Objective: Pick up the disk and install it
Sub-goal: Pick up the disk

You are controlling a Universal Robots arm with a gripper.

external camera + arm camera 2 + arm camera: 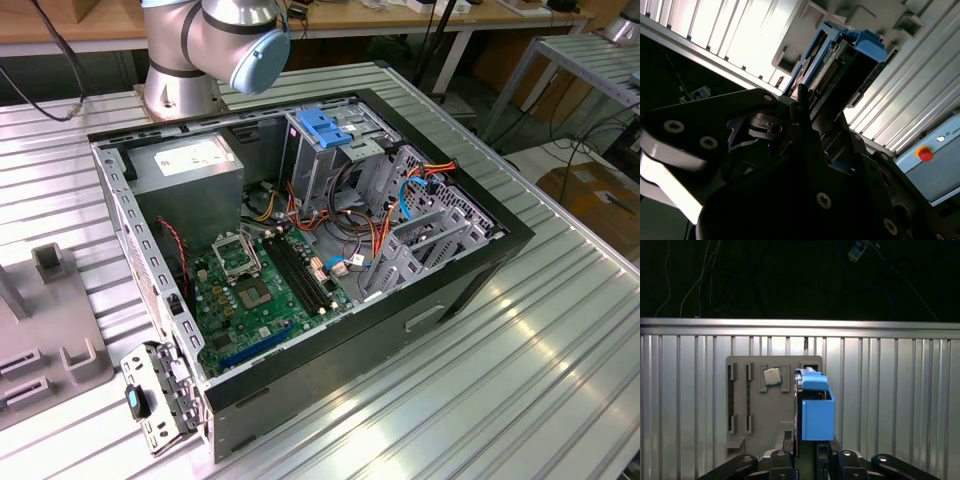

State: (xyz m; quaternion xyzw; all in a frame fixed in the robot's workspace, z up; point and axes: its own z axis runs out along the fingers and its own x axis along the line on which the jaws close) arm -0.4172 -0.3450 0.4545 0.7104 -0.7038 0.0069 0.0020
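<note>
The disk (817,407) stands on edge over a grey slotted holder (752,405), with its blue plastic rail toward the camera. In the second wrist view the disk (840,60) runs from between the black fingers (801,97) out toward the holder (850,12). My gripper (806,447) has a finger on each flat side of the disk and looks shut on it. Whether the disk still rests in the holder's slot I cannot tell.
An open computer case (470,280) lies on the ribbed metal table (520,400), with the motherboard (255,295), a grey power-supply box (190,170) and a metal cage with a blue latch (323,125). The arm's base (185,80) stands behind it. A processor chip (772,375) sits on the holder.
</note>
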